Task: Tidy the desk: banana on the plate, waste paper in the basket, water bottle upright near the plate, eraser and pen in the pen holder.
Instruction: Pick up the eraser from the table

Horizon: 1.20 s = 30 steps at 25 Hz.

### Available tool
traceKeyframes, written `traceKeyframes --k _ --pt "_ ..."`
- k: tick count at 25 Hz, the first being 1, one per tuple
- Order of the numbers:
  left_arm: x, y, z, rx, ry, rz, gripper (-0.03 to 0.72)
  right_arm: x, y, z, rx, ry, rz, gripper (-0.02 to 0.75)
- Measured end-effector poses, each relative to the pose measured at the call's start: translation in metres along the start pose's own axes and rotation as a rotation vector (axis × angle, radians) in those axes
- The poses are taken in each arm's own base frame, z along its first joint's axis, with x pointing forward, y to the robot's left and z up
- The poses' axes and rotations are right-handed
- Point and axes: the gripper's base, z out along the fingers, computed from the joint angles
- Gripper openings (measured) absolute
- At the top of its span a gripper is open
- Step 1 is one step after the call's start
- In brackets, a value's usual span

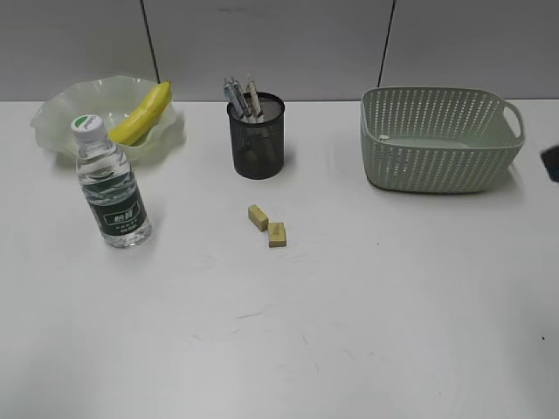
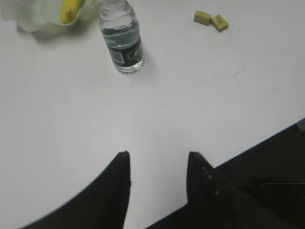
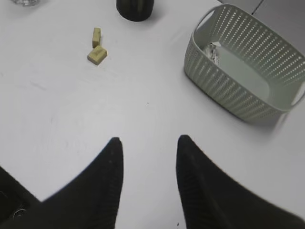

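The banana (image 1: 147,113) lies in the wavy pale green plate (image 1: 61,118) at the back left. Just in front of it the water bottle (image 1: 109,185) stands upright. Pens (image 1: 243,94) stick up out of the black mesh pen holder (image 1: 257,140). Two small yellow eraser blocks (image 1: 258,216) (image 1: 278,233) lie on the desk (image 1: 349,314) in front of the holder. A wad of waste paper (image 3: 213,51) rests inside the basket (image 1: 437,144). My left gripper (image 2: 158,155) hangs open over bare desk near the front edge. My right gripper (image 3: 149,139) is open too, with nothing between its fingers.
A grey panelled wall runs behind the desk. A dark bit of the right arm (image 1: 552,163) shows at the right edge of the exterior view. The desk's front edge (image 2: 267,140) lies close to the left gripper.
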Motion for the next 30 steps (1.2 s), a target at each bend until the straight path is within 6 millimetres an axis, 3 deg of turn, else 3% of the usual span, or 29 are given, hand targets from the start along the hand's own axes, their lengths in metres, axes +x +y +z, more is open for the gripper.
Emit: traceKeyframes --k 6,12,20,26,30 --pt "0.049 -0.005 0.028 0.029 0.012 -0.017 0.293 -0.052 -0.009 0.038 -0.009 0.034 -0.008 0.312" --pt "0.063 -0.005 0.014 0.028 -0.092 -0.020 0.293 -0.083 -0.012 0.090 -0.029 0.099 -0.012 0.312" --pt "0.088 -0.004 -0.015 0.024 -0.323 -0.028 0.293 -0.107 0.027 0.164 -0.133 0.176 -0.111 0.312" --pt "0.090 -0.004 -0.016 0.024 -0.337 -0.028 0.293 -0.124 0.050 0.222 -0.195 0.266 -0.109 0.312" --pt "0.090 -0.004 -0.016 0.023 -0.337 -0.028 0.293 -0.128 0.055 0.261 -0.203 0.355 -0.093 0.373"
